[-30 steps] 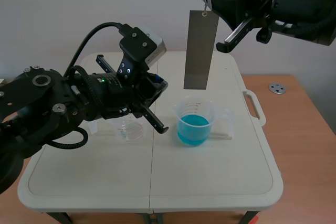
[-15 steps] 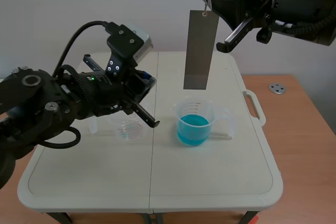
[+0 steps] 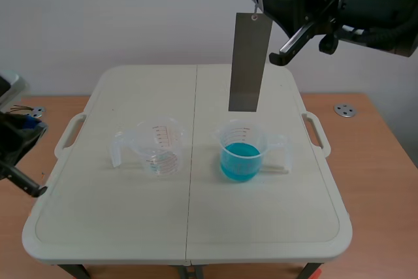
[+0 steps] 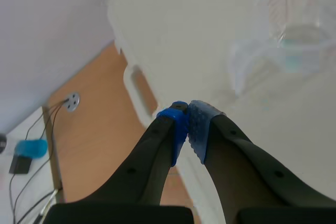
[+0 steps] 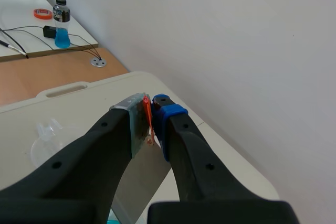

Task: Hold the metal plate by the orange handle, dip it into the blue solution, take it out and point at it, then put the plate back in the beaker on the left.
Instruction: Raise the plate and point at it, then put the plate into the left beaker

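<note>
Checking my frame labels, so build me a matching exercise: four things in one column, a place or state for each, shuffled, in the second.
1 metal plate
2 left beaker
3 right beaker
4 left claw

A holds blue solution
B shut on nothing, beside the table
C hangs in the air from the right claw
D clear, no blue inside

Pairs: 1-C, 2-D, 3-A, 4-B.

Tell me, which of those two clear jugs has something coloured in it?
The right beaker, below the hanging metal plate: it holds blue liquid. The left beaker looks colourless inside, with only red scale marks.
</note>
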Controlling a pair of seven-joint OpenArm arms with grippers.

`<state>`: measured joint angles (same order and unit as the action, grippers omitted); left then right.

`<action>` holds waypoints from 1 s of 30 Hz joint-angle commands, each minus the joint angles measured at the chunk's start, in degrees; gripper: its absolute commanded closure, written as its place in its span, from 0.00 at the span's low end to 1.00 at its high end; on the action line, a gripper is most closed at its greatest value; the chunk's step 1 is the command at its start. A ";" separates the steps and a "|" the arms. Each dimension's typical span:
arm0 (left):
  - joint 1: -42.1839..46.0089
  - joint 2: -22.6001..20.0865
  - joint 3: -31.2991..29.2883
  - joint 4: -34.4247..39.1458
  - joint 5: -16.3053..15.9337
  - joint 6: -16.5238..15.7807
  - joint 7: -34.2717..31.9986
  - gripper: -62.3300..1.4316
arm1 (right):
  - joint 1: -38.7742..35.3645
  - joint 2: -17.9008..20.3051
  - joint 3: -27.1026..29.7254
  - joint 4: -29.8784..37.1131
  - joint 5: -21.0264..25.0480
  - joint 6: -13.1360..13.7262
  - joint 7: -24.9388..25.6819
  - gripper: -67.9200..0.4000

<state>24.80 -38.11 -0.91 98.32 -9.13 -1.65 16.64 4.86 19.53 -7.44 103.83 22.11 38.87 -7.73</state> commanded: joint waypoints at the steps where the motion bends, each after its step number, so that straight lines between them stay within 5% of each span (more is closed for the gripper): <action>1: 3.21 0.57 -1.81 0.11 -0.31 0.70 -0.96 0.94 | 1.05 0.31 0.79 1.22 0.66 0.02 0.55 0.97; 14: 28.06 0.94 -9.40 0.07 -0.31 0.70 -5.38 0.94 | 4.52 -0.20 -0.63 1.22 0.90 0.00 0.09 0.97; 30: 38.29 4.28 -8.52 -0.11 -0.72 -3.23 -6.60 0.94 | 9.01 -5.73 -7.34 1.16 1.05 -0.66 -4.13 0.97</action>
<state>62.54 -34.22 -9.93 97.97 -9.65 -4.78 10.44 12.36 14.15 -14.66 103.88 22.46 38.59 -12.75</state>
